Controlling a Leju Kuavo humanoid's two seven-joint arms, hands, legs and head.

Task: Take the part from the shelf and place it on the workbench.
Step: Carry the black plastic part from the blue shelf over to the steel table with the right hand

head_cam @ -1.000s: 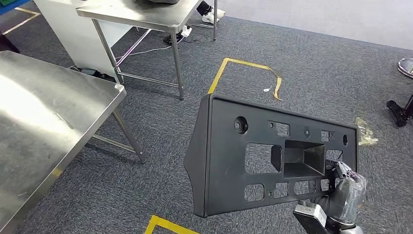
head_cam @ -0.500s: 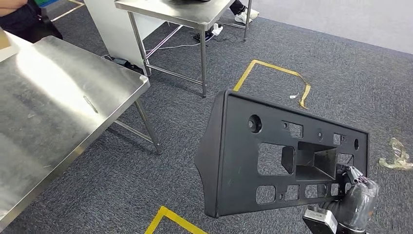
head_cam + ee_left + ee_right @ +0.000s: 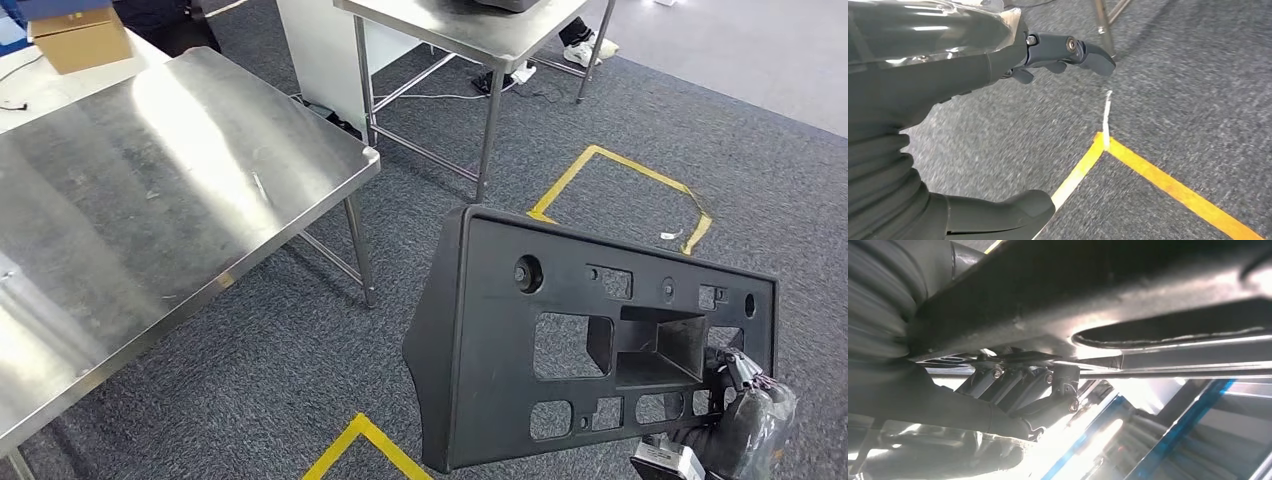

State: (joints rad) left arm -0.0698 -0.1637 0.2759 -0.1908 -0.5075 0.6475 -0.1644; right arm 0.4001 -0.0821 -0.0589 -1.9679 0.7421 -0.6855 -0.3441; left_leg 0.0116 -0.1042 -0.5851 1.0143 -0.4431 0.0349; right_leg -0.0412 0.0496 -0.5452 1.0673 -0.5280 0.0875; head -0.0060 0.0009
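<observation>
A large black plastic part (image 3: 560, 350) with several cut-outs hangs upright over the carpet at the lower right of the head view. My right hand (image 3: 745, 415) grips it at its lower right corner; in the right wrist view the dark fingers (image 3: 1023, 385) curl under the part's edge (image 3: 1098, 295). The steel workbench (image 3: 150, 210) fills the left of the head view, apart from the part. My left hand (image 3: 973, 75) hangs over the carpet with its fingers apart and nothing in it.
A second steel table (image 3: 480, 25) stands at the back, with cables and a person's shoes beyond it. A cardboard box (image 3: 80, 40) sits at the far left. Yellow tape lines (image 3: 620, 180) mark the grey carpet.
The camera has turned left, so the whole scene shifted right and the workbench takes up more of the picture. The part stays in my right hand.
</observation>
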